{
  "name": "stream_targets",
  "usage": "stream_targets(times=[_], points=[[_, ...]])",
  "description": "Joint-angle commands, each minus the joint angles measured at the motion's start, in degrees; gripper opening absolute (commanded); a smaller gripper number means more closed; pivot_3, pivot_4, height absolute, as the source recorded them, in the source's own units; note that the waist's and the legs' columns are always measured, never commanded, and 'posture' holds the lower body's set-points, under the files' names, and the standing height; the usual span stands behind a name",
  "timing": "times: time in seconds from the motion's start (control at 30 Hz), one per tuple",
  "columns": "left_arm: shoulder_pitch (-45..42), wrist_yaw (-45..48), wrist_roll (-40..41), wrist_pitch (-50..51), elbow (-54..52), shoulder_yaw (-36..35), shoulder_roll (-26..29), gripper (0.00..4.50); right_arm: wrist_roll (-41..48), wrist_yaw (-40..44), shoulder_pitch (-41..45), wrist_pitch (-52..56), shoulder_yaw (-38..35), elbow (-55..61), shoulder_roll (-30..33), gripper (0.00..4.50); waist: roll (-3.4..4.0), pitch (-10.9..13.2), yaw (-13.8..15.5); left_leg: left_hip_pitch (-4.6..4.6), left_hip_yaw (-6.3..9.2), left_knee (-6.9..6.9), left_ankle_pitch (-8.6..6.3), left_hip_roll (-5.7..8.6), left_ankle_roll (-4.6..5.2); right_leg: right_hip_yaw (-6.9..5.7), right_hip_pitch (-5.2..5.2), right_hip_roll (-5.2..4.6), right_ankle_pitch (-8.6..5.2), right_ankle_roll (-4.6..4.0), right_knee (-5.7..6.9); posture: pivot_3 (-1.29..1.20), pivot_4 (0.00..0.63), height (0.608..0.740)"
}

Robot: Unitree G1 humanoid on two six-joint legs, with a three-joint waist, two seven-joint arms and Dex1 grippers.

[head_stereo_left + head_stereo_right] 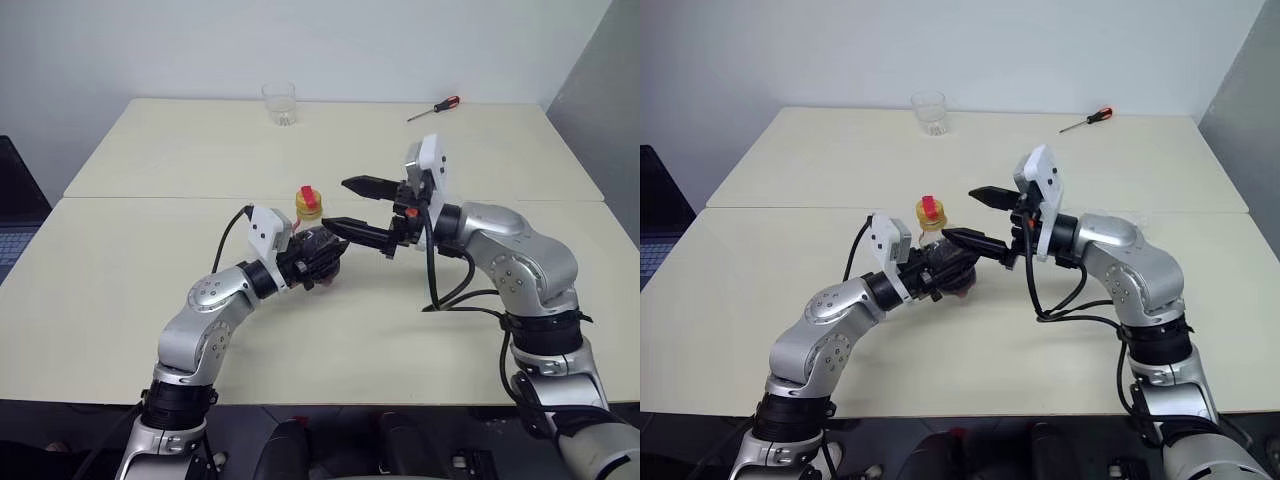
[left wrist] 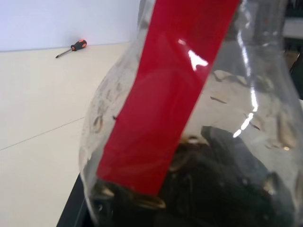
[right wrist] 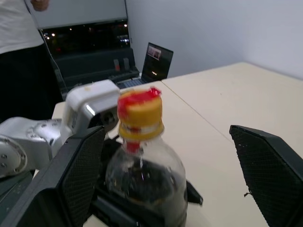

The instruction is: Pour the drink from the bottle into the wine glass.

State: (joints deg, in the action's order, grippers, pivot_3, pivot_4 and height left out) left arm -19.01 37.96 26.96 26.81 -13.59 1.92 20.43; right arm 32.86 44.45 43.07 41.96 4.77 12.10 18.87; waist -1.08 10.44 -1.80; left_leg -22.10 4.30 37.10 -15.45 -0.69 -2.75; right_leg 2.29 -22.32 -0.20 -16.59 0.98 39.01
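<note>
L gripper [image 1: 312, 262] pinches the bottle [image 1: 945, 262] upright, mid-desk just in front of the seam, yellow cap [image 3: 140, 113] on. R gripper [image 1: 368, 208] spread wide beside the cap: centre both fingers round it, squeeze, then twist off w/o tipping the drink [image 3: 147, 187].
</note>
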Motion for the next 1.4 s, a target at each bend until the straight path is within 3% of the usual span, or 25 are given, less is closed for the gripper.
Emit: stream_targets(times=[0.03,0.53,0.63,0.83,1.4], points=[[-0.8,0.2,1.1,-0.4,-3.0,-1.1,0.3,2.22,0.7,-0.4,2.2,-0.5,0.0,-0.1,-1.3,4.47,0.00,0.0,0.0,0.00,-0.01,0.00,0.00,0.01,0.00,0.00,0.00,0.00,0.00,0.00,0.00,0.00,0.150,0.740],[-0.2,-0.2,1.0,-0.2,-3.8,-1.2,0.3,2.22,1.5,1.4,4.3,0.8,1.3,-0.5,-3.4,4.47,0.00,0.0,0.0,0.00,-0.01,-0.01,0.00,0.00,0.00,0.00,-0.01,-0.01,0.00,0.00,0.00,0.00,0.150,0.740],[-0.4,-0.3,0.9,-0.5,-3.5,-1.3,0.2,2.22,1.2,2.0,4.6,0.7,1.8,-0.9,-3.4,3.89,0.00,0.0,0.0,0.00,-0.01,-0.01,0.00,0.00,0.00,0.00,-0.01,-0.01,0.00,0.00,0.00,0.00,0.150,0.740],[-0.6,-0.2,0.8,-0.8,-3.2,-1.1,0.0,2.22,0.5,2.0,5.0,0.3,2.3,-1.6,-4.0,1.79,0.00,0.0,0.0,0.00,-0.01,0.00,0.00,0.00,0.00,0.00,-0.01,-0.01,0.00,0.00,0.00,0.00,0.150,0.740],[-1.3,-0.3,0.4,-0.9,-2.7,-1.1,-0.1,2.22,-0.9,3.8,5.3,-2.1,4.0,-2.4,-3.1,1.79,0.01,0.0,0.0,0.00,-0.01,-0.01,0.00,0.00,0.00,0.00,-0.01,0.00,0.00,0.00,-0.01,0.00,0.150,0.740]])
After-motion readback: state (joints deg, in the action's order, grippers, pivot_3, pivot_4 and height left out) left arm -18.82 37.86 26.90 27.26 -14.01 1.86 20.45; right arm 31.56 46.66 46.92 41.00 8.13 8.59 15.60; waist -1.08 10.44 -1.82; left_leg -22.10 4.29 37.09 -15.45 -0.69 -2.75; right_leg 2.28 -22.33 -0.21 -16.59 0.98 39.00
